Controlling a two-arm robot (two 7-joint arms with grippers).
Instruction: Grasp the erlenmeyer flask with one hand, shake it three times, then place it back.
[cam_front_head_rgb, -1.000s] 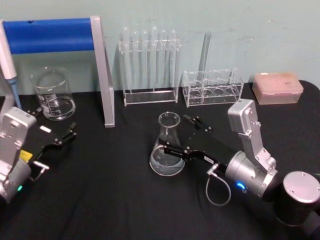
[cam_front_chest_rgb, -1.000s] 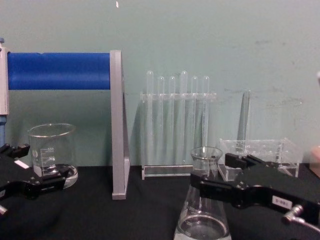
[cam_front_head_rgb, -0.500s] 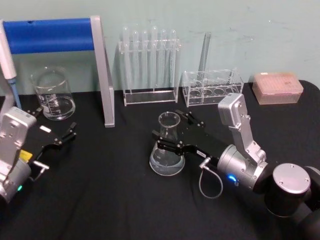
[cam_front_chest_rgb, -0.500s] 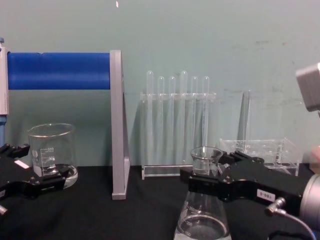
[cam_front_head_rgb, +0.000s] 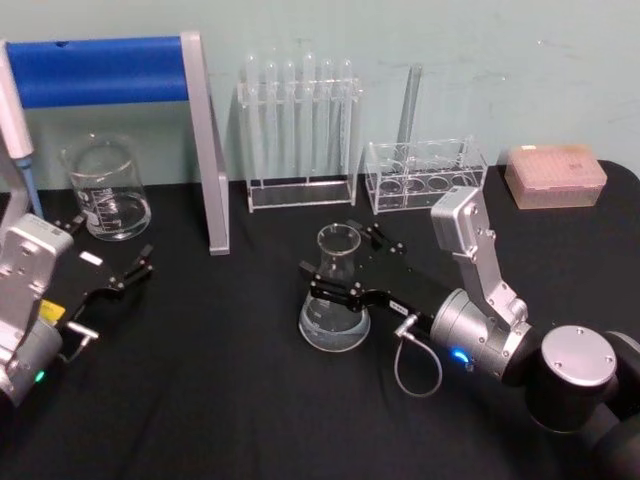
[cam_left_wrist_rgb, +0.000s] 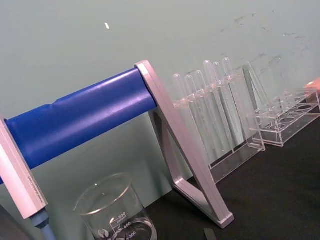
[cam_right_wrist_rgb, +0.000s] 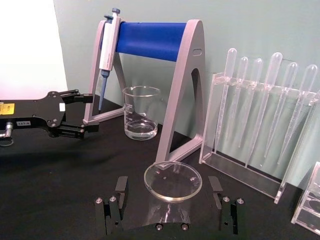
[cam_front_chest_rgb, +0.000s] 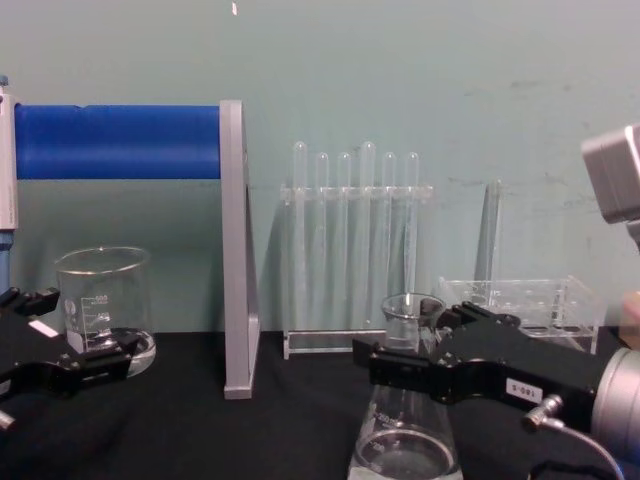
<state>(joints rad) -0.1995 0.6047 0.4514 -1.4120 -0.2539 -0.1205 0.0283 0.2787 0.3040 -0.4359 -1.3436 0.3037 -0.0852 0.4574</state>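
Right end effector (cam_front_head_rgb: 328, 247): released, spread wide, gripping nothing yet. Straddles the neck of the erlenmeyer flask (cam_front_head_rgb: 331, 318), one finger on each side. Seen from the right wrist with fingers (cam_right_wrist_rgb: 113, 205) clear of the flared rim (cam_right_wrist_rgb: 173, 180), a gap on both sides. Reaches in low and level, in front of the test tube rack (cam_front_head_rgb: 300, 185) from its right, probably to put the pads on the narrow neck under the flare. Best hold for shaking, with the flare as a stop against slipping through.

Flask upright on the black surface (cam_front_head_rgb: 220, 400), in front of the rack's right end, well apart from it. Open mouth, a little clear liquid at the bottom, hence an upright carry and gentle shakes.

Judged step: pre-grasp, aligned, closing due next. No shakes done, put-back pending. Needs a squeeze on the neck, not on the sloping wall, for fear of the glass sliding out. Near finger close to the flask's shoulder in head view; contact impossible to tell.

Left end effector (cam_front_head_rgb: 108, 250): parked, fingers apart, empty. Far left of the rack, beyond the pipette stand (cam_front_head_rgb: 205, 150), in front of the beaker (cam_front_head_rgb: 105, 190). Kept well out of the way of the shaking.
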